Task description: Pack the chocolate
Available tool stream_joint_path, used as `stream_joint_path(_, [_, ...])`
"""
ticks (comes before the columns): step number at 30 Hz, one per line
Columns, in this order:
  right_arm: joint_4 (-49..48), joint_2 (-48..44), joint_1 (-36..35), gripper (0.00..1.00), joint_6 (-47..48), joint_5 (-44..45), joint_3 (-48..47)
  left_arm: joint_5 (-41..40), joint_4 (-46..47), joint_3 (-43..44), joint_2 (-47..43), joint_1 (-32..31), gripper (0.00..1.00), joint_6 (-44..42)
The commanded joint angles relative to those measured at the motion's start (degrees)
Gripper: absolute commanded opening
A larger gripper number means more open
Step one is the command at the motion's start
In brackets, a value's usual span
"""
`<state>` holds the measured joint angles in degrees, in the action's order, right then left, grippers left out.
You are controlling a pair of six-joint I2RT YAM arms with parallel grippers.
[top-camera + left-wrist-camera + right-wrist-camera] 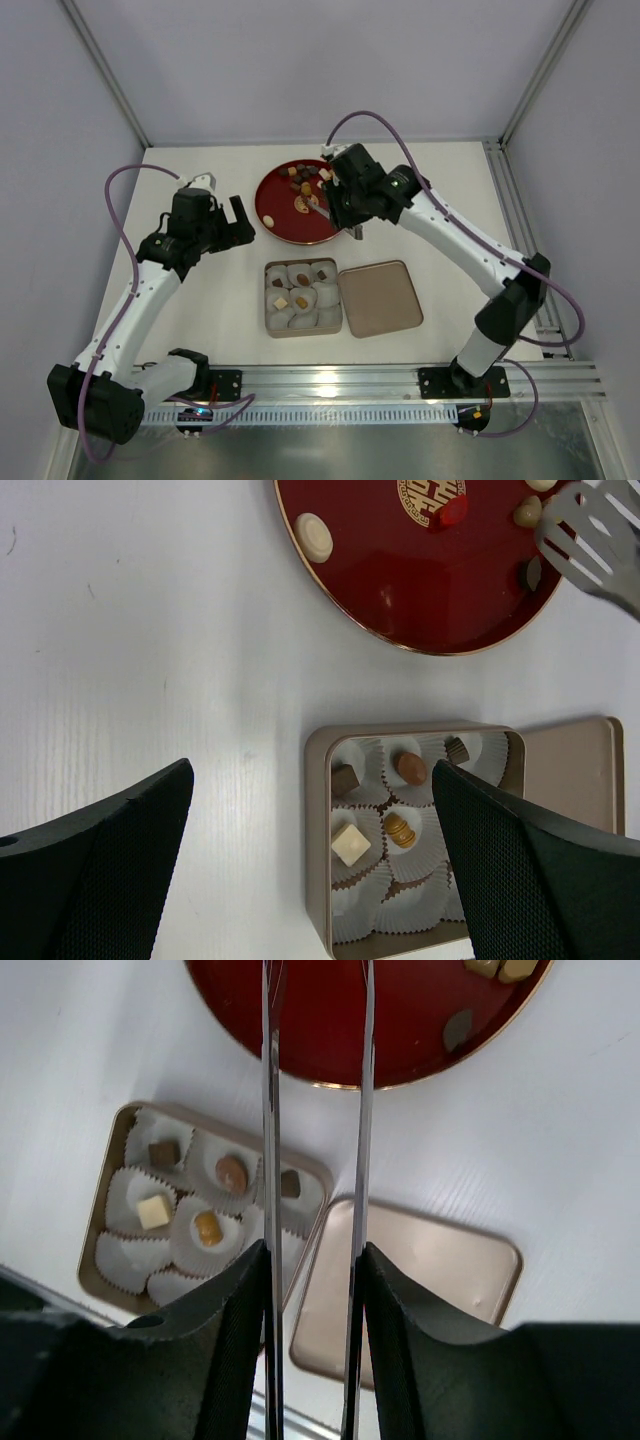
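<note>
R gripper (312, 1255) clamped tongs (605, 580) over red plate (280, 215); blades narrow, couldn't tell if holding anything. L gripper (240, 222) gaped wide left of plate. Chocolate (411, 768) in tin (268, 300) beside plate.

Enclosed by a plain, pale lilac-grey back wall (320, 70), left wall (45, 150) and right wall (605, 150). Framed at the rear corners by slanting aluminium posts (105, 65). Fitted with a white bench (440, 165), matt and faintly grained. Edged at the near side by a slotted aluminium rail (330, 378), with a brushed metal sheet (330, 455) below. Lit evenly and diffusely; soft shadows only.
</note>
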<state>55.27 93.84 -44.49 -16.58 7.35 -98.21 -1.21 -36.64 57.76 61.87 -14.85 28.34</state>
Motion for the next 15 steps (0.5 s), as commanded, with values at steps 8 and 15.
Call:
stream_joint_path(8, [3.27,20.23,6.52,0.43,3.92,-1.90,-20.43,0.69,1.75,-0.28,-0.61,0.53,1.00,0.32])
stream_joint_path(15, [3.98,24.72,6.61,0.43,3.13,-2.78,-22.55,0.77,1.75,-0.36,-0.78,0.53,1.00,0.40])
